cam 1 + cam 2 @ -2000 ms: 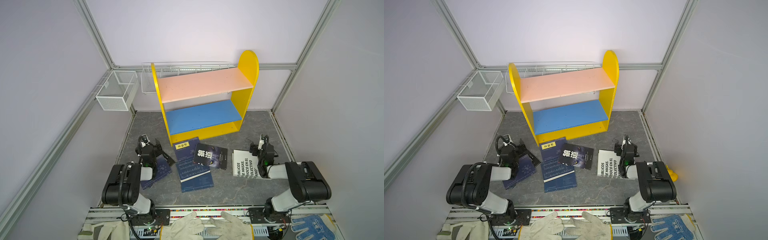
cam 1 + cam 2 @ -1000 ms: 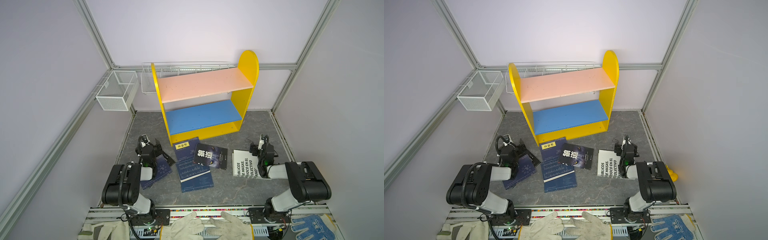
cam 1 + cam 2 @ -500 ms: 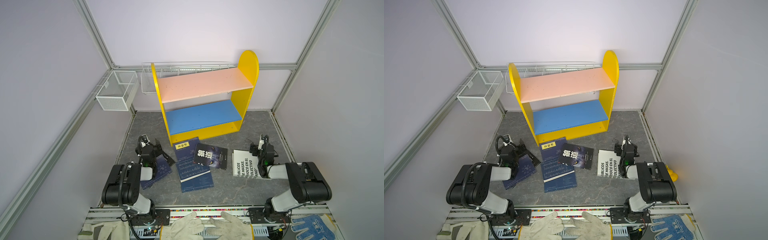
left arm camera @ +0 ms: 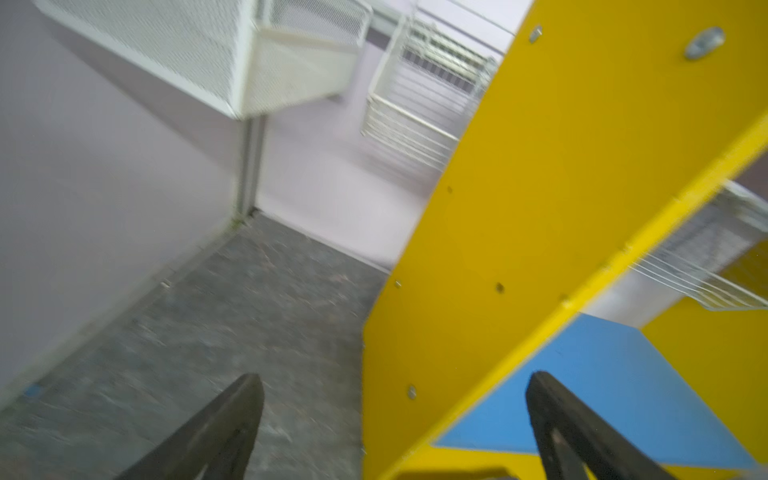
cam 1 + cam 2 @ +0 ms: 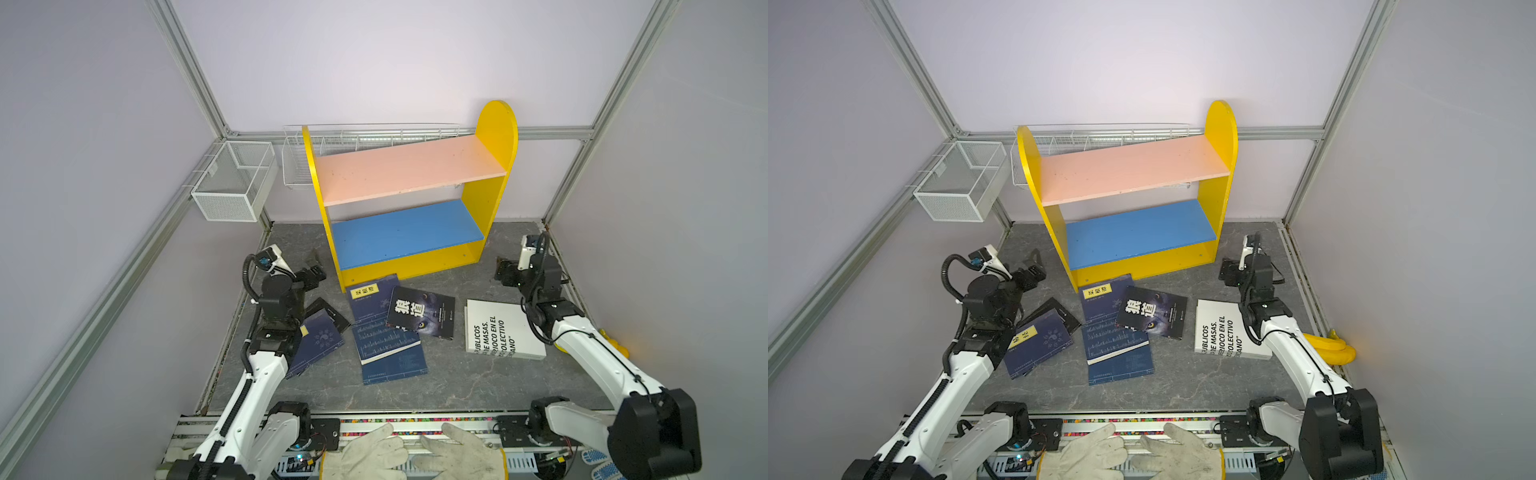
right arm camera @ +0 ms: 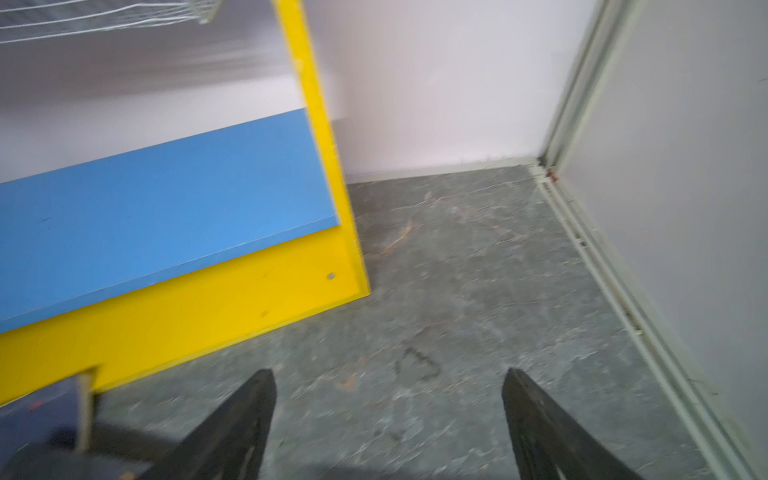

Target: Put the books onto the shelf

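Though near shelf (image 5: 409, 174), books (image 5: 384, 332) on floor (image 5: 457, 374).

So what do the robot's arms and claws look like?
The left arm and right arm are smooth white tubes joined by chunky black joints, with thin black wires running along them. A black cable loops by the left wrist. A small white camera sits on each wrist. The left claw and right claw each have two black pointed fingers.
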`<state>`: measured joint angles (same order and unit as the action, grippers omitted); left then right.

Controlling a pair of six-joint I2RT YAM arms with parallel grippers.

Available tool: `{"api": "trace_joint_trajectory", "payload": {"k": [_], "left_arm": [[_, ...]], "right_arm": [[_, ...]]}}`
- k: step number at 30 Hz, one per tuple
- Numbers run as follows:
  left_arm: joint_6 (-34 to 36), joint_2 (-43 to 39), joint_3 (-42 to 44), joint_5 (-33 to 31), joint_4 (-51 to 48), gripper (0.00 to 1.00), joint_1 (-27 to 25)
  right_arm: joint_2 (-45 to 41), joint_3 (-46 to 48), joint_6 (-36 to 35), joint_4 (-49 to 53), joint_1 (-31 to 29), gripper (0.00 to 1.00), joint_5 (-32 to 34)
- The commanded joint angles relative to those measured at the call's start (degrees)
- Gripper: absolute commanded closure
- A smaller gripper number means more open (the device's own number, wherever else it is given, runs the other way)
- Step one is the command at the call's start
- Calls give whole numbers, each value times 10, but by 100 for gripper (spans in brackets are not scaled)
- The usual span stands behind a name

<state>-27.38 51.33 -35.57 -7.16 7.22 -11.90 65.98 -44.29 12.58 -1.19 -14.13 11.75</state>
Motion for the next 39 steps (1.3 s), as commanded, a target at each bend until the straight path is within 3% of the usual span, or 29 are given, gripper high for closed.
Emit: {"api": "trace_joint_trajectory", "payload": {"k": [1,6,10,13,15,18,20,23,25,30,39], "left_arm": [[-164,-1,21,54,-96,1,-76],[-259,17,23,27,-87,1,-223],[-295,24,27,-14,-60,1,-308],[-288,23,24,-22,-53,1,-329],[-285,30,53,9,41,1,-329],[-292,36,65,23,68,1,-329],[-283,46,52,34,47,1,-325],[-252,90,18,91,32,1,-324],[-226,127,-7,126,12,1,-325],[-167,233,-70,213,11,0,-332],[-135,429,-188,316,47,2,-372]], "right_arm": [[-18,-1,107,141,-67,12,-45],[-26,11,224,159,-185,12,-69],[-31,7,281,178,-262,12,-46],[-43,16,289,161,-298,11,-36],[-46,28,283,115,-300,12,-70],[-28,-2,279,164,-297,11,-66],[-13,-29,270,219,-278,11,-42],[2,-56,261,330,-228,9,54],[-3,-54,239,350,-177,10,67],[-40,-24,191,368,-35,11,14],[-49,26,157,339,154,11,-85]]}}
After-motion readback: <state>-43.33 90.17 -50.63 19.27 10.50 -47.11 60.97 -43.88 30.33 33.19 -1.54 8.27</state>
